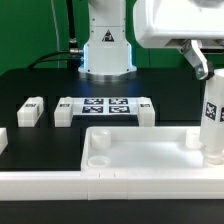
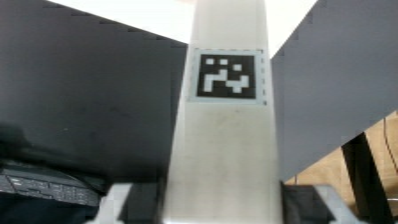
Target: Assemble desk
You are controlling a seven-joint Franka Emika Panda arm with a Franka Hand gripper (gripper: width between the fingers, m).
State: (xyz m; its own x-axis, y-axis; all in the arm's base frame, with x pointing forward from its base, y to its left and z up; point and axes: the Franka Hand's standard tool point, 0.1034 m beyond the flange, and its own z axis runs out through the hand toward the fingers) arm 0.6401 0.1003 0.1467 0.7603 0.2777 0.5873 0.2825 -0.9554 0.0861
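The tool [image 1: 206, 72] is gripping a leg [image 1: 213, 125] between partly closed fingers, keeping it upright at the corner of the slab [image 1: 140, 150] on the exterior view's right. Loose legs [image 1: 30, 110] are lying beside the marker board [image 1: 105, 106] on the desk [image 1: 40, 85], well apart from the tool.

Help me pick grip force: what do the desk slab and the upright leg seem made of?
Desk slab: likely hard plastic, matte white; uniform colour, moulded rim and round sockets. Leg: probably the same plastic, faintly grainy matte face; its tag looks printed.
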